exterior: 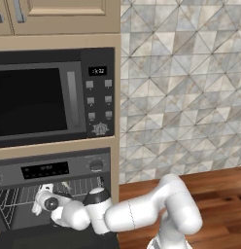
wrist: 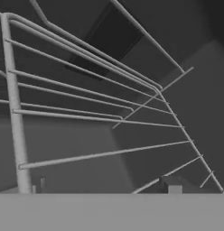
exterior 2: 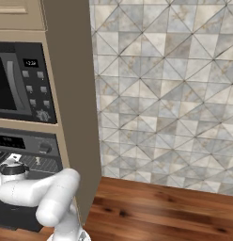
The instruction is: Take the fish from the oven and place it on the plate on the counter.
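Two small dark fingers [wrist: 175, 189] standing wide apart at the bottom edge of the hand view, nothing between them, pointed into a dark cavity. Ahead of them, thin grey wire racks [wrist: 86, 97] fanning from the upper left toward the lower right, crossed by a thicker grey side rail down the left, with dull black walls behind.

Lower left of the left base view: built-in black and steel oven [exterior: 54, 170], with a brushed steel control strip, a dim digital display at its left and a round knob [exterior: 96, 165] at its right. Below the strip, cavity open, racks [exterior: 25, 194] bared, dark door [exterior: 25, 239] lowered along the bottom edge. White arm with dark joints [exterior: 142, 214] stretched from the lower right across to the racks, wrist at the cavity mouth.

Same oven [exterior 2: 24, 141] at the lower left of the right base view.

Above the oven, black microwave-like unit with a button panel [exterior: 49, 97].

Right of the cabinet column, reddish-brown wood-grain bench [exterior: 219, 194] under a grey-beige triangle-tiled wall [exterior: 190, 87].
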